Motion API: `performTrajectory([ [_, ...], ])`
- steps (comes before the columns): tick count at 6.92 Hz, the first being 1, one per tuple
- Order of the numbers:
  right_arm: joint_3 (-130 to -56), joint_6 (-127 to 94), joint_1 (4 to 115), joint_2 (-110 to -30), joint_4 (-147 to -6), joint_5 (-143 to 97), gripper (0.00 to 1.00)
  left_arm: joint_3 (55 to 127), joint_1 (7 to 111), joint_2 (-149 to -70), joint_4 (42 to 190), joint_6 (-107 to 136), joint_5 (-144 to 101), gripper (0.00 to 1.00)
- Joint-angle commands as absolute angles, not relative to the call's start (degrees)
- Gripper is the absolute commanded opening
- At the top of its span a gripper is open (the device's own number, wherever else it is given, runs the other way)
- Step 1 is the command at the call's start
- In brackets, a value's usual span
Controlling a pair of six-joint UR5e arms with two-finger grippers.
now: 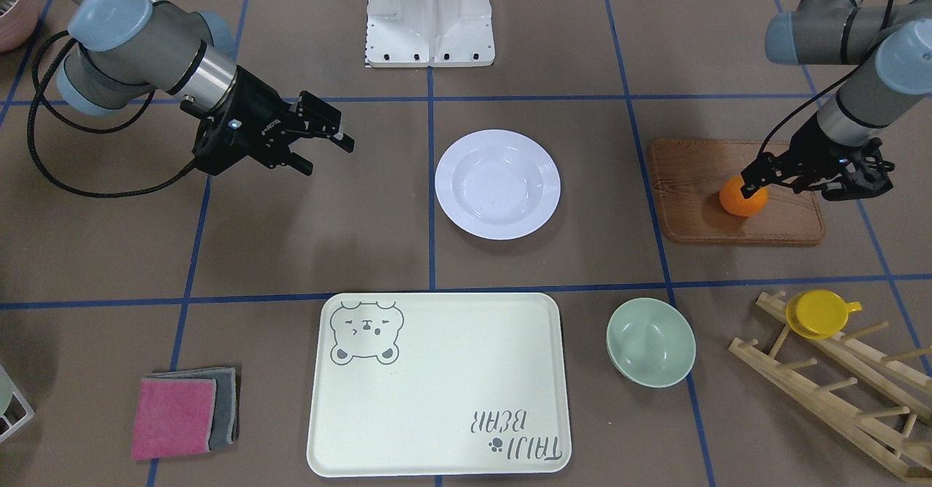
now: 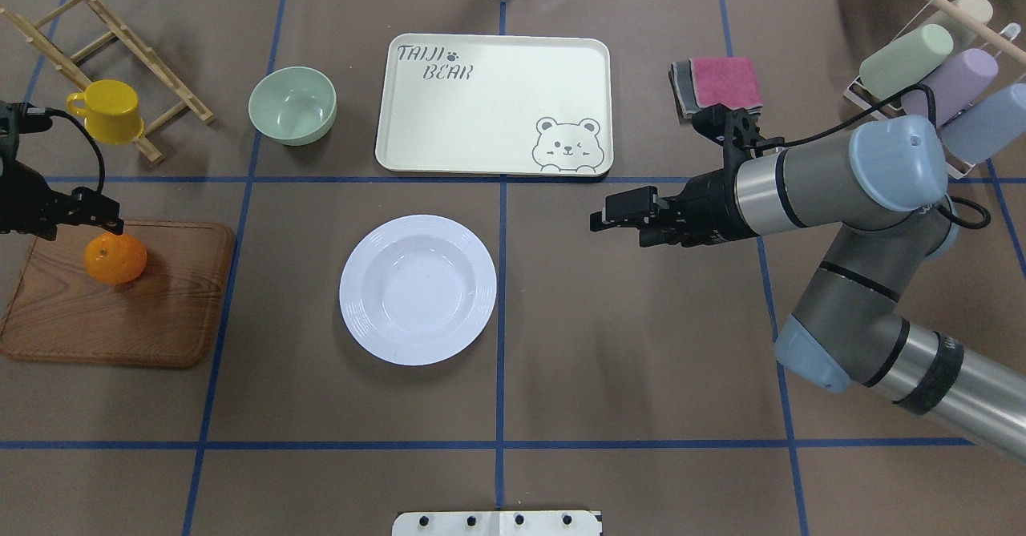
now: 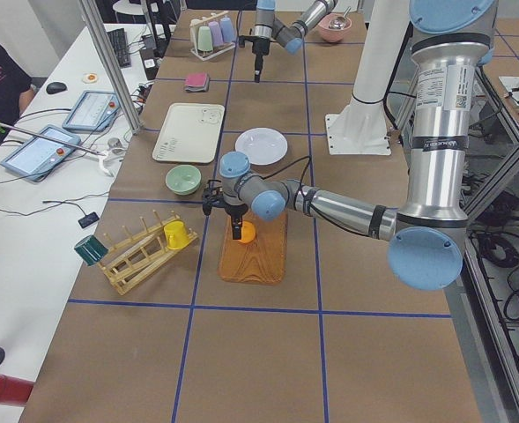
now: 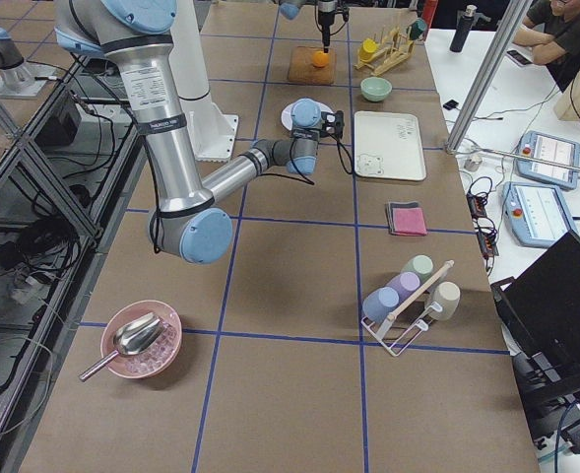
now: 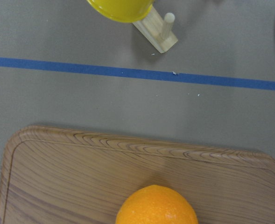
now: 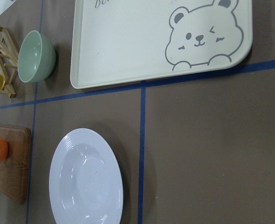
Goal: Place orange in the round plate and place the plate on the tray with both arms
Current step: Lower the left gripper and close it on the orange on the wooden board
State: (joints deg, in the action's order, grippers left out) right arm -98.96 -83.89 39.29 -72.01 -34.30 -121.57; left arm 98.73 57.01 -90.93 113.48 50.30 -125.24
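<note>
The orange (image 1: 744, 203) (image 2: 116, 259) rests on a brown wood-grain board (image 2: 120, 320) at the table's left end. My left gripper (image 1: 753, 181) (image 2: 108, 219) hangs just over it, apparently open, with its fingers at the fruit's top. In the left wrist view the orange (image 5: 157, 207) shows, at the bottom edge. The white round plate (image 1: 497, 183) (image 2: 417, 289) lies empty mid-table. Beyond it is the cream bear tray (image 2: 493, 103) (image 1: 437, 385), also empty. My right gripper (image 1: 324, 151) (image 2: 613, 219) hovers open to the plate's right, holding nothing.
A pale-green bowl (image 2: 292, 106) sits left of the tray. A yellow cup (image 2: 108, 111) hangs on a wooden rack (image 2: 120, 39) behind the board. Pink and grey cloths (image 2: 717, 83) lie right of the tray, with a rack of pastel cups (image 2: 930, 79) beyond them.
</note>
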Motion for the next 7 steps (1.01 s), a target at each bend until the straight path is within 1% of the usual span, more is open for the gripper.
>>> performTrajectory([
  [1,-98.88,-83.85,38.94,-72.07,-34.19,-121.46,1.0,94.33,55.55,-92.28,118.27,52.9,-125.16,0.98],
  [3,-98.96,-83.93,38.32,-72.07,-34.19,-120.15,1.0,91.85,54.24,-92.46,122.07,55.36,-124.63,0.98],
  [7,-99.05,-83.94,38.32,-72.07,-34.19,-120.15,1.0,92.11,52.47,-92.29,123.31,57.83,-122.43,0.98],
])
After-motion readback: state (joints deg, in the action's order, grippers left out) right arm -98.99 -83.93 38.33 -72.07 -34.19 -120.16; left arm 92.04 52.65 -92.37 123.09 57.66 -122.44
